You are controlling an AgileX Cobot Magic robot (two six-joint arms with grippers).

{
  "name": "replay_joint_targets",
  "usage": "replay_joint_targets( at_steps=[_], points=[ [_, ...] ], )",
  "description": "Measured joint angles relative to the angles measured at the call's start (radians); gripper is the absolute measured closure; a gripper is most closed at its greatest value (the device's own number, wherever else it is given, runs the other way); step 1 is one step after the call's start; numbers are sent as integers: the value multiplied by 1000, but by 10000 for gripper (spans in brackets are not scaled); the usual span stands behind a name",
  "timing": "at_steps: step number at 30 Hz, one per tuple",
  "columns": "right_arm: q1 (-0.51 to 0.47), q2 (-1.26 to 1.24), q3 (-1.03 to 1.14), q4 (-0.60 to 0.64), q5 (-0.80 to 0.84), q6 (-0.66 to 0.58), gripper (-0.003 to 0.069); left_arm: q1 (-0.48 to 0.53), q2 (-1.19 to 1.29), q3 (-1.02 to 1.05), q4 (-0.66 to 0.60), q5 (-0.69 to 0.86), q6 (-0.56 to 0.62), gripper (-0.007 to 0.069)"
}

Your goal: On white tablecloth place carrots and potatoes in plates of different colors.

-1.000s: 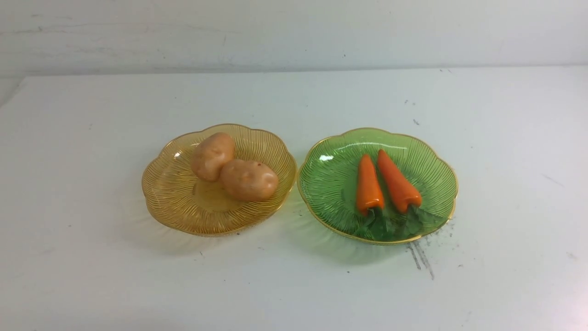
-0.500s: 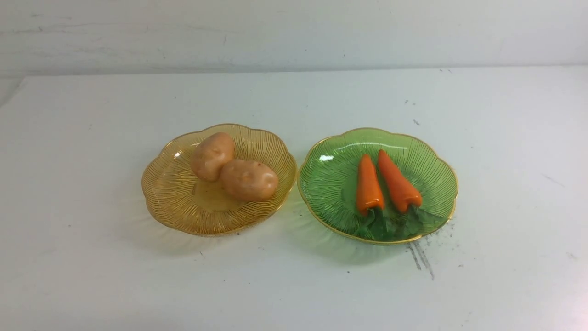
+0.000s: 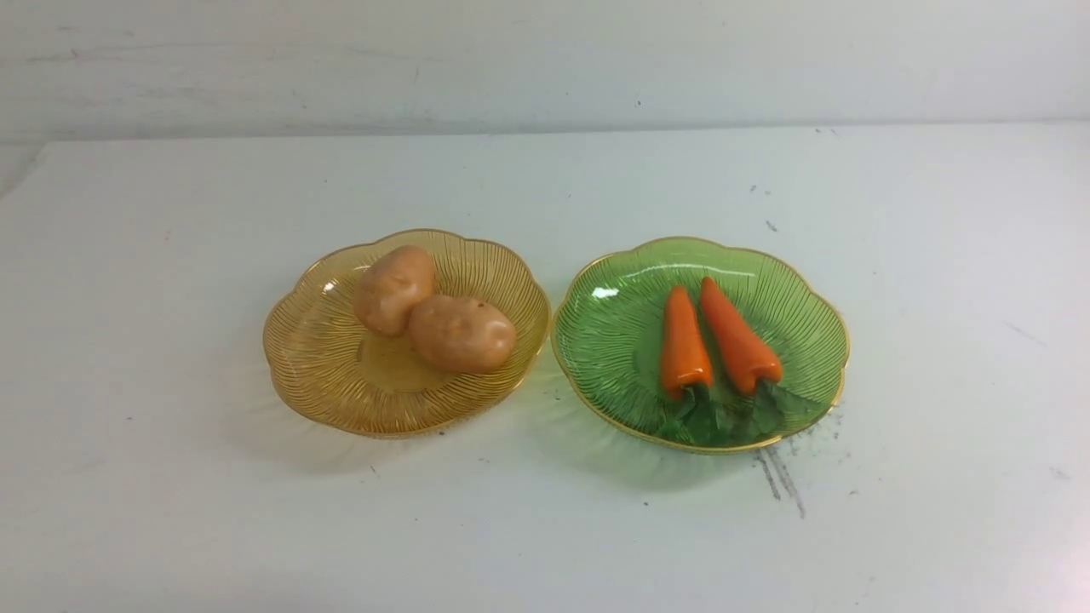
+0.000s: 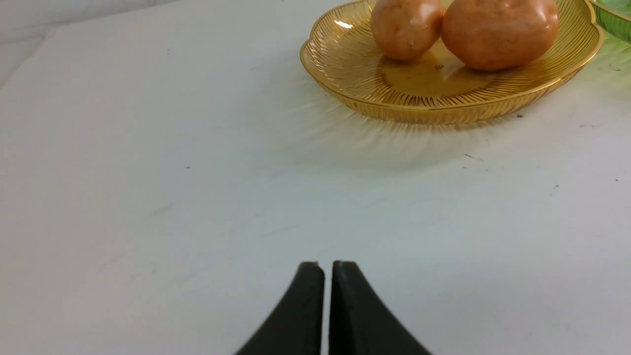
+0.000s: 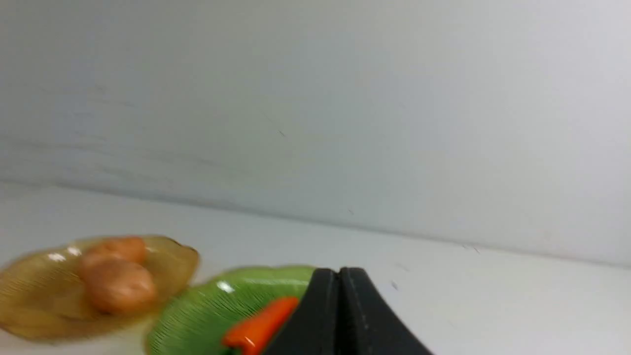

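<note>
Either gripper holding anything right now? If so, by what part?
Nothing held. Left gripper and right gripper are both shut on nothing, clear of the plates.

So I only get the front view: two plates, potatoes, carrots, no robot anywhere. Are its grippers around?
Observer: Yes. The left gripper shows in its wrist view, shut and empty, above bare cloth, short of the amber plate.
Operator: And the right one?
Observer: The right gripper is shut and empty too. Its wrist view shows the green plate and one carrot just past it.
</note>
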Motion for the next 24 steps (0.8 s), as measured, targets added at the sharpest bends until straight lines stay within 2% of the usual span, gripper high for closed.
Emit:
replay_joint_targets(
  at_steps=[2, 3, 4, 7, 24],
  points=[
    [-49, 0, 42, -2, 1, 0, 673, 0, 0, 0, 0, 0, 0, 615],
    [-127, 0, 119, -7, 5, 0, 673, 0, 0, 0, 0, 0, 0, 615],
    [-164, 0, 149, -9, 23, 6, 673, 0, 0, 0, 0, 0, 0, 615],
    [-230, 3, 168, -12, 99, 6, 673, 0, 0, 0, 0, -1, 0, 615],
    [-254, 3, 168, -22, 100, 0, 673, 0, 0, 0, 0, -1, 0, 615]
  ],
)
